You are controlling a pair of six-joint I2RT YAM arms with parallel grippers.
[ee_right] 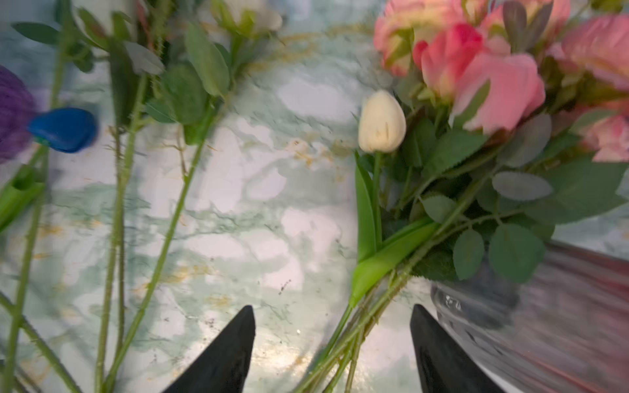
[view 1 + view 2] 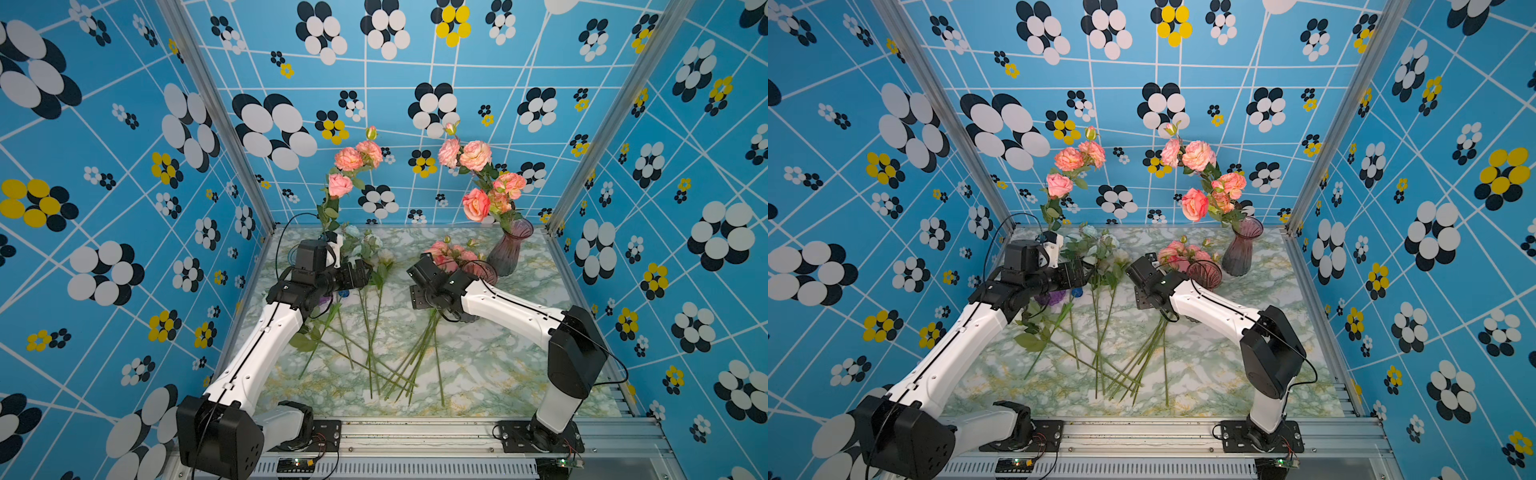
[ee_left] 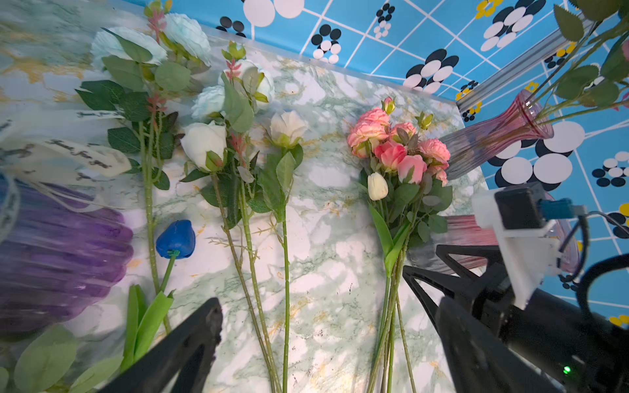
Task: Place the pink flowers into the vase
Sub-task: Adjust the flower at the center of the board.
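Right wrist view: blurry, edge-cropped pink flowers beyond wide-spread right end effector.

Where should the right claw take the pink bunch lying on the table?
On the bare stems below the leaves, where they bundle together. Come straight down from above with the right claw open, jaws across the stems. The blooms are soft and wide, and the fallen vase crowds one side. A cream tulip lies among them and may come along.
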